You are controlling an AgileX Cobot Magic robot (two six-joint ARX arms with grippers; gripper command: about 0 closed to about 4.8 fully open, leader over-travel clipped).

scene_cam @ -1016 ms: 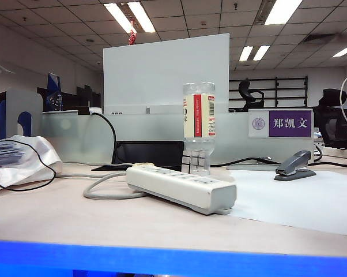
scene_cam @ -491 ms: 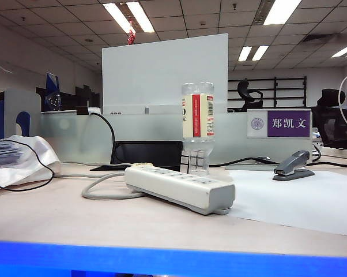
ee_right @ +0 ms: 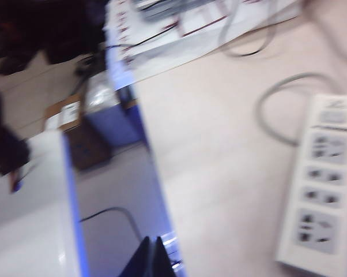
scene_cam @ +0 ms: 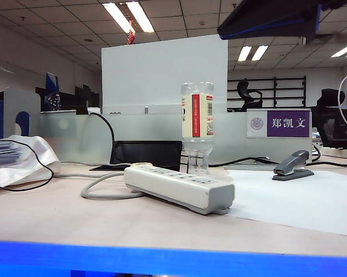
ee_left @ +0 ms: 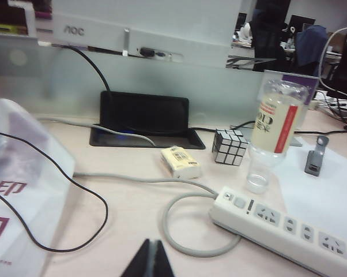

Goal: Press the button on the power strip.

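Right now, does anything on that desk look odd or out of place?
Yes: the clear plastic bottle with the red-striped label stands upside down on its neck, right behind the long white power strip. Left gripper and right gripper both look shut, above the desk.

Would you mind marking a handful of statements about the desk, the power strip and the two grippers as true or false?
1. The bottle stands upside down behind the power strip. True.
2. The left gripper is pressing the power strip. False: in the left wrist view its fingers are together and well short of the strip.
3. A stapler sits on the white sheet. True.
4. The power strip's cable lies dead straight. False: it curls in a loop beside the strip.
5. The right gripper holds the bottle. False: in the right wrist view its closed fingertips hold nothing, above the desk edge.
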